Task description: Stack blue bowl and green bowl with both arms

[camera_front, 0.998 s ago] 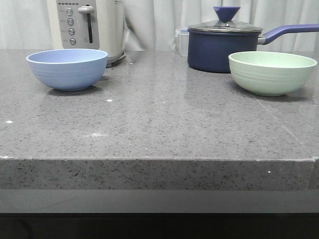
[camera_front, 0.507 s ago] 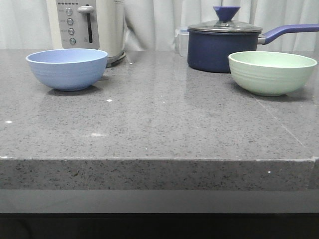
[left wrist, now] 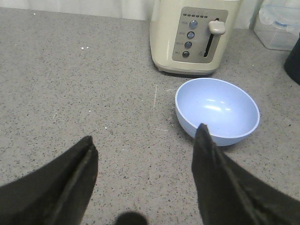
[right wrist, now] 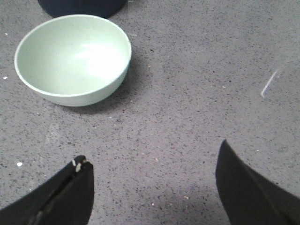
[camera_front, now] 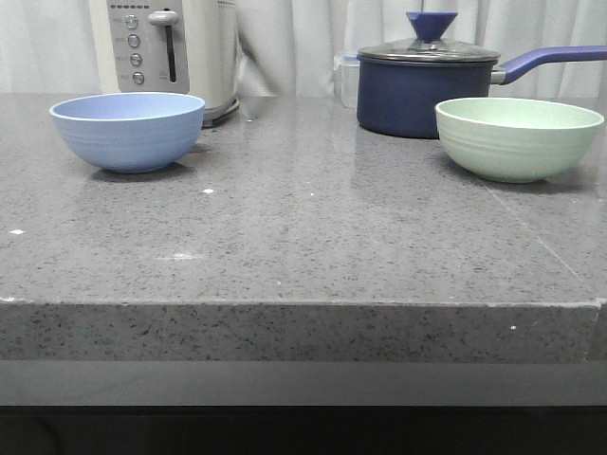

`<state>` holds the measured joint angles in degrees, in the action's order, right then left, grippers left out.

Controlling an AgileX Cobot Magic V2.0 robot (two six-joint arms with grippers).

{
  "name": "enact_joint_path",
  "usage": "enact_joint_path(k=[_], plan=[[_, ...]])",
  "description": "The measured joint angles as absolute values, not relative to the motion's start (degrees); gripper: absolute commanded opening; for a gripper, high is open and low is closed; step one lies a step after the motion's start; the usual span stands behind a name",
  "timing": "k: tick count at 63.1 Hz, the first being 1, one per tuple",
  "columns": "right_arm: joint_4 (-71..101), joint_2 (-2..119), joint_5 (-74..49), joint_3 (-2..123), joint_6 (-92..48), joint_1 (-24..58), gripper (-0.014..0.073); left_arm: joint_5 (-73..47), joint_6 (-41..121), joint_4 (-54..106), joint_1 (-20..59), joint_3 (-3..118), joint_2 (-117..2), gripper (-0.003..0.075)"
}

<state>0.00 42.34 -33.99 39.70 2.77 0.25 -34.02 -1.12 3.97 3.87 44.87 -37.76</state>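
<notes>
The blue bowl [camera_front: 128, 131] stands empty at the left of the grey stone counter, in front of the toaster. Far to its right, the green bowl [camera_front: 518, 138] sits empty in front of the saucepan. Neither arm shows in the front view. In the left wrist view my left gripper [left wrist: 146, 136] hangs open above bare counter, its one fingertip overlapping the near rim of the blue bowl [left wrist: 217, 110]. My right gripper [right wrist: 152, 152] is open too, over bare counter, with the green bowl [right wrist: 72, 56] some way beyond its fingers.
A cream toaster [camera_front: 171, 52] stands behind the blue bowl. A dark navy lidded saucepan [camera_front: 427, 85] with a long handle sits behind the green bowl, and a clear plastic container [left wrist: 279, 23] next to it. The counter's front edge [camera_front: 303, 303] runs across the near side.
</notes>
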Motion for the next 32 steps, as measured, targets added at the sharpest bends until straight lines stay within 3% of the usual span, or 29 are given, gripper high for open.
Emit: enact_joint_path(k=[16, 32], plan=[[0.5, 50.3, -41.1, 47.1, 2.8, 0.3, 0.0563, -34.1, 1.5, 4.8, 6.0, 45.5, -37.8, 0.0418], [0.7, 64.1, -49.6, 60.5, 2.8, 0.3, 0.0563, -34.7, 3.2, 5.4, 19.2, 46.0, -38.0, 0.0418]])
